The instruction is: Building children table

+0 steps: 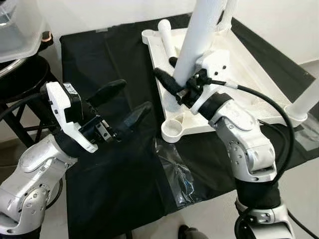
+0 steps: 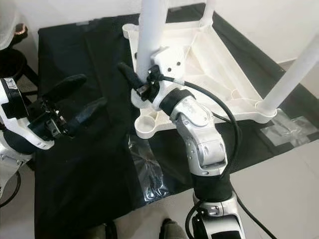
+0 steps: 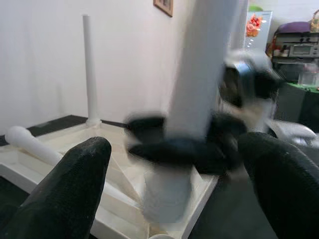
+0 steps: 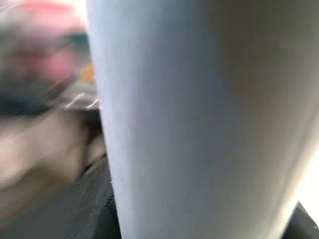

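gripping white leg [image 1: 199, 35], right gripper [image 1: 172, 84]

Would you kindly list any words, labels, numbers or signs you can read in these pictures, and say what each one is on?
No text can be read here.
White sticker on the left tool's wrist housing: dark print, too small to read.
Same sticker in the right eye view: too small to read.
Framed picture on the wall: no legible words.
Red patch on the appliance in the background: blurred.
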Robot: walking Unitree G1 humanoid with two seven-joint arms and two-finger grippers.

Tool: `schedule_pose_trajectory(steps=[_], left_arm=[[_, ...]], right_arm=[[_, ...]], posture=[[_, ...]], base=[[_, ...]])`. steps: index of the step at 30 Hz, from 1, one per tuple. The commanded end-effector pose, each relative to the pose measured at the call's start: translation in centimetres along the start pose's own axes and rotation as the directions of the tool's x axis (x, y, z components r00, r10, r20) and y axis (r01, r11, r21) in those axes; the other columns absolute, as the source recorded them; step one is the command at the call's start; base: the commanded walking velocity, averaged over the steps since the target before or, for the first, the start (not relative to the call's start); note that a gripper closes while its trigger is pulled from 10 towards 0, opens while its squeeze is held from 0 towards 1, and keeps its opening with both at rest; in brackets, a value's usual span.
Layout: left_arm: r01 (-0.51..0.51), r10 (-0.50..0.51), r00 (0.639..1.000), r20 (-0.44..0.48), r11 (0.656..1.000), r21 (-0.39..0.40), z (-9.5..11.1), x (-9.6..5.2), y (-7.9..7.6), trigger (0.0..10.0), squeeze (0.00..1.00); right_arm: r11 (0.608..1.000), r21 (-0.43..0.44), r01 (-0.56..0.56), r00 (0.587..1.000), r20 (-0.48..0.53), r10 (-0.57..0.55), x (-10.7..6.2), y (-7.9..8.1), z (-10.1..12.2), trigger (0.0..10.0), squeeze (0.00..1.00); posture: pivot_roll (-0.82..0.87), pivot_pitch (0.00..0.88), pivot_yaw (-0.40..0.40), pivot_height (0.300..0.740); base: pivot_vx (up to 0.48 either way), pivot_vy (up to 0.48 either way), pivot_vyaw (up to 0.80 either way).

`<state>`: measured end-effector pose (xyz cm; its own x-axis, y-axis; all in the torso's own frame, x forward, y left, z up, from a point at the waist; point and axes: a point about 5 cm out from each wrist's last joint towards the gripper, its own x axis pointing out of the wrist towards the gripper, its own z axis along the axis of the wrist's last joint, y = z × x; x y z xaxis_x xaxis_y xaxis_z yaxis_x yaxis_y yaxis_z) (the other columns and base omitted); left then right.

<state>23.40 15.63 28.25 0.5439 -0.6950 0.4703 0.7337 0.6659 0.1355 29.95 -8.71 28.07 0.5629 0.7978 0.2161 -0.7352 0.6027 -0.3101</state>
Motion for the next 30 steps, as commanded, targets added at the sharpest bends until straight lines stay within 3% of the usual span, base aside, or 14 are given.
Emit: schedule_pose_trajectory(steps=[1,2,7,9,11,15,17,23,26,29,30], left_arm=[[0.013,-0.013,1.000,0.011,1.000,0.007,0.2,0.0,0.0,10.0,0.00],[0.062,-0.063,0.996,0.061,0.998,0.011,1.9,0.4,0.5,10.0,0.00],[0.136,-0.136,0.985,0.110,0.991,0.015,3.6,0.9,0.6,10.0,0.00],[0.212,-0.217,0.970,0.109,0.976,0.059,4.5,1.5,0.5,10.0,0.00],[0.228,-0.236,0.967,0.098,0.970,0.081,4.6,1.8,0.5,10.0,0.00],[0.258,-0.264,0.961,0.086,0.963,0.076,3.6,3.4,0.2,10.0,0.00],[0.239,-0.244,0.969,0.049,0.967,0.086,2.6,4.4,0.3,10.0,0.00],[0.194,-0.196,0.980,0.037,0.979,0.056,1.6,5.9,0.8,10.0,0.00],[0.183,-0.185,0.982,0.035,0.981,0.063,1.5,6.3,1.1,10.0,0.00],[0.195,-0.195,0.980,0.046,0.981,0.007,1.6,6.7,1.3,10.0,0.00],[0.201,-0.200,0.979,0.046,0.979,-0.021,1.6,6.9,1.3,8.4,0.00]], right_arm=[[0.995,0.000,-0.100,0.995,-0.011,0.100,-0.1,1.1,-0.5,10.0,0.00],[0.988,-0.026,-0.151,0.981,-0.125,0.146,-1.2,0.4,-2.1,10.0,0.00],[0.993,-0.031,-0.110,0.981,-0.164,0.103,-1.6,-1.0,-2.5,10.0,0.00],[0.995,-0.046,-0.093,0.984,-0.153,0.086,-1.5,-1.6,-2.0,10.0,0.00],[0.994,-0.049,-0.095,0.985,-0.147,0.087,-1.3,-1.6,-1.9,10.0,0.00],[0.983,-0.038,-0.178,0.974,-0.150,0.170,-0.8,0.1,-2.1,10.0,0.00],[0.975,-0.079,-0.208,0.964,-0.184,0.191,-0.6,0.8,-2.8,10.0,0.00],[0.958,-0.091,-0.273,0.947,-0.201,0.251,0.1,2.5,-3.7,10.0,0.00],[0.957,-0.091,-0.276,0.946,-0.199,0.254,0.3,2.6,-3.7,10.0,0.00],[0.955,-0.105,-0.278,0.944,-0.212,0.251,0.5,2.7,-3.9,10.0,0.00],[0.954,-0.108,-0.281,0.943,-0.216,0.253,0.6,2.8,-4.0,10.0,0.00]], posture=[[0.05,0.137,-0.006,0.740],[0.06,0.126,-0.012,0.740],[0.06,0.120,-0.012,0.740],[0.05,0.110,-0.009,0.740],[0.05,0.106,-0.006,0.740],[0.05,0.093,0.002,0.740],[0.04,0.087,0.006,0.740],[0.04,0.077,0.013,0.740],[0.04,0.074,0.018,0.740],[0.04,0.072,0.018,0.740],[0.04,0.072,0.018,0.740]], base=[[0.000,0.000,0.00],[0.000,0.000,0.00],[0.000,0.000,0.00],[0.000,0.000,0.00],[0.000,0.000,0.00],[0.000,0.000,0.00],[0.000,0.000,0.00],[0.000,0.000,0.00],[0.000,0.000,0.00],[0.000,0.000,0.00],[0.000,0.000,0.00]])
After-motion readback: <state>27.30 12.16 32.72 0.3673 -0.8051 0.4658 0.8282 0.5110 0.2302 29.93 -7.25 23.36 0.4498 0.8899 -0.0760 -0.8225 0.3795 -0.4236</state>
